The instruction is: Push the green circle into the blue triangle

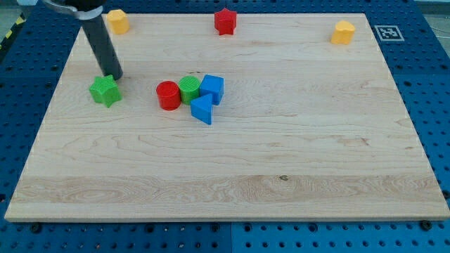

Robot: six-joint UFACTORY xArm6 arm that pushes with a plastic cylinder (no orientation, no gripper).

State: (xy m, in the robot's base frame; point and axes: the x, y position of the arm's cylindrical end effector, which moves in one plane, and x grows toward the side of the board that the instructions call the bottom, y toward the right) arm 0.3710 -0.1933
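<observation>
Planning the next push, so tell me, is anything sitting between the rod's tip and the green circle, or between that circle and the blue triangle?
My tip is touching the green star at the view's left. The red circle sits between there and the green circle. Nothing separates the green circle from the blue triangle; they look nearly touching.

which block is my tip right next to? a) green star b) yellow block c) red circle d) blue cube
a: my tip sits just above the green star at the view's left, well clear of the cluster holding the red circle and blue cube.
</observation>
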